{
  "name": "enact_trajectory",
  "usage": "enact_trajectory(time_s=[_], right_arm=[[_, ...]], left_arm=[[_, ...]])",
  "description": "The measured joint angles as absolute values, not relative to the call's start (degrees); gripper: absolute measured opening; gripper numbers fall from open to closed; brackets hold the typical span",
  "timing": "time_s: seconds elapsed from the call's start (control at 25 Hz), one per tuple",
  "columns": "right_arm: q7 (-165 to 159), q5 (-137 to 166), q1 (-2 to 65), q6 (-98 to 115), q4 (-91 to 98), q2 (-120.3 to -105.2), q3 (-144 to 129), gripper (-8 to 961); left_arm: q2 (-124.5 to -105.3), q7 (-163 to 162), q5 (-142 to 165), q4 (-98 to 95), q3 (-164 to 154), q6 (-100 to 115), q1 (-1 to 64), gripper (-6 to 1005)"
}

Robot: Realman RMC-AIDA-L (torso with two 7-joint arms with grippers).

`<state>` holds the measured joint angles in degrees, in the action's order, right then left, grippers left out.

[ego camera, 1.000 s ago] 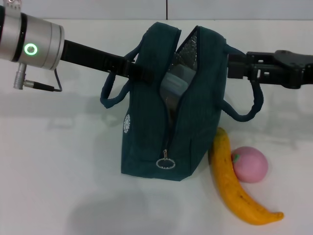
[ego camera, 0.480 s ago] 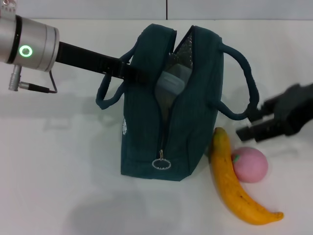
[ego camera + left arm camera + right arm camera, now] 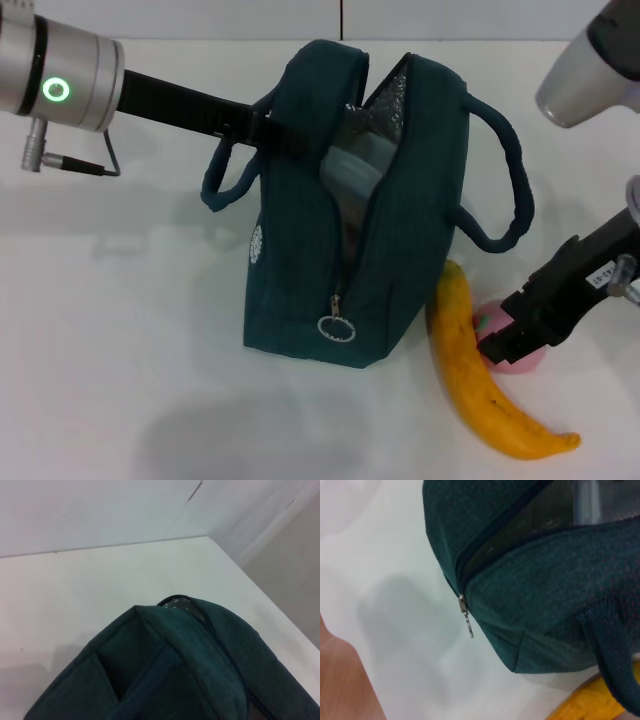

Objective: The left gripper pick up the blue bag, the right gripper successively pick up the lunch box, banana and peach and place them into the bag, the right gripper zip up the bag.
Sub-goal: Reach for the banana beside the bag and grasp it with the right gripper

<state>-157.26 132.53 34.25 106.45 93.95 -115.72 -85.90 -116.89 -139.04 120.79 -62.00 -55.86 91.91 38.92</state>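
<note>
**Bag held open at its handle; right gripper above the fruit**

The left gripper (image 3: 262,128) reaches in from the robot's left and meets the blue bag (image 3: 400,230) at the near handle; its fingers are buried in the fabric, so I cannot tell whether they are clamped or merely hooked. In my judgement this hold exists to keep the bag upright and its mouth spread, foil lining exposed, zipper pull (image 3: 337,326) hanging at the low end of the open track. The lunch box (image 3: 352,172) sits inside the mouth, just beyond that gripper.

The right gripper (image 3: 497,345) is hovering above the table, directly over the peach (image 3: 512,362), which it largely covers; its fingers cannot be read as spread or closed. The banana (image 3: 478,385) lies touching the bag's side and immediately inboard of this gripper. The task names the banana next, so the gripper's position so close over the peach warrants a check.

Surface: a plain white table (image 3: 120,350), matt, carrying soft shadows. A pale wall with a dark vertical seam backs it; the left wrist view shows the table's far corner.
</note>
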Motion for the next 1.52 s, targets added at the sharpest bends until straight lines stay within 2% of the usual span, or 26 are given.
enact_trajectory(time_s=[0.56, 1.04, 1.52], right_arm=[[-158.3, 133.0, 37.8, 103.5, 78.8, -116.00, -90.1, 570], [-158.5, 131.7, 39.0, 100.7, 74.0, -116.17, -94.9, 708], [-159.3, 131.0, 39.5, 99.0, 72.0, -116.19, -98.0, 703]], left_arm=[[-116.74, -138.7, 120.9, -62.0, -55.7, 91.8, 39.0, 58], [-116.71, -138.8, 120.9, -62.1, -55.7, 91.8, 39.1, 60], [-116.78, -138.7, 120.9, -62.0, -55.7, 91.8, 39.0, 62]])
